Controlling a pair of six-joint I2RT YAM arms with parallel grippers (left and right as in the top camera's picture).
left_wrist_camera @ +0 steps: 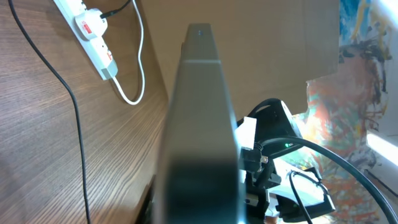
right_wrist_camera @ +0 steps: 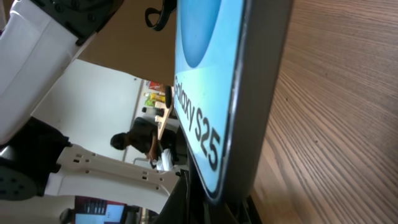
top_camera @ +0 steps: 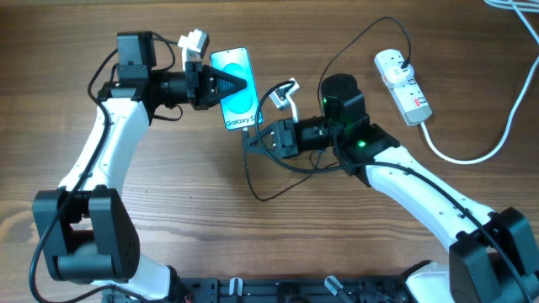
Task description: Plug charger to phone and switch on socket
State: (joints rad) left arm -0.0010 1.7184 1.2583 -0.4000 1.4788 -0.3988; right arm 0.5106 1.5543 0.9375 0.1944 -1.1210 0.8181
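The surface [top_camera: 253,244] is seen as wood with a fine straight grain and a matt finish. The screen of the phone [top_camera: 238,108] is shown glossy and smooth, and its edge is finished dark with a soft shine. The socket [top_camera: 402,84] is made of white, slightly shiny plastic. The charger [left_wrist_camera: 77,130] is covered in a black matt sheath. The arm shells [top_camera: 105,147] are moulded in glossy white plastic.

The phone [top_camera: 236,88] has a bright cyan screen and a white strip at its near end with dark "Galaxy S25" lettering. The power strip [top_camera: 402,87] at the far right is white with red switches and a white cord [left_wrist_camera: 130,102]. The charger cable [left_wrist_camera: 77,124] is black, and the table [top_camera: 253,252] is brown wood grain.
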